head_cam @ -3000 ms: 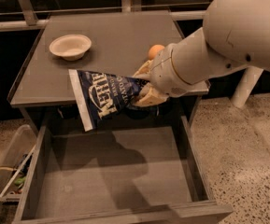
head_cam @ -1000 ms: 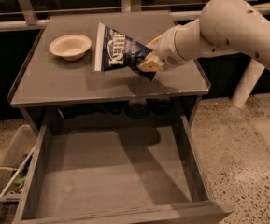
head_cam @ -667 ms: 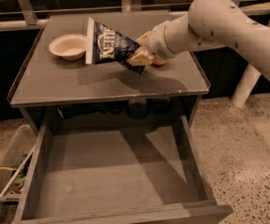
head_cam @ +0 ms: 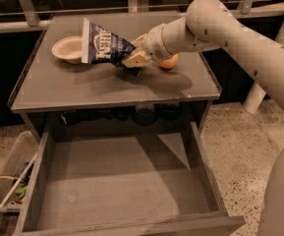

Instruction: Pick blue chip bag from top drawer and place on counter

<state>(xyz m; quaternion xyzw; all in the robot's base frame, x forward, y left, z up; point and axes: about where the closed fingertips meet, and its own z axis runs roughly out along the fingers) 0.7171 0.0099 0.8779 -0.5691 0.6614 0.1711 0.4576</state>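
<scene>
My gripper (head_cam: 130, 58) is shut on the blue chip bag (head_cam: 101, 44), a dark navy crinkled bag with white lettering and a white sealed edge. It holds the bag tilted just above the middle of the counter (head_cam: 82, 85), with the bag's white edge pointing left towards a bowl. The arm reaches in from the right. The top drawer (head_cam: 117, 191) is pulled fully open below the counter and its grey wooden bottom is bare.
A pale shallow bowl (head_cam: 69, 49) sits on the counter at the back left, close to the bag's edge. An orange fruit (head_cam: 169, 62) lies on the counter behind the gripper. A clear plastic bin of clutter (head_cam: 9, 181) stands on the floor at the left.
The gripper has carried the bag back from above the drawer, over the counter, and leftward and lower towards the bowl. The drawer has stayed open.
</scene>
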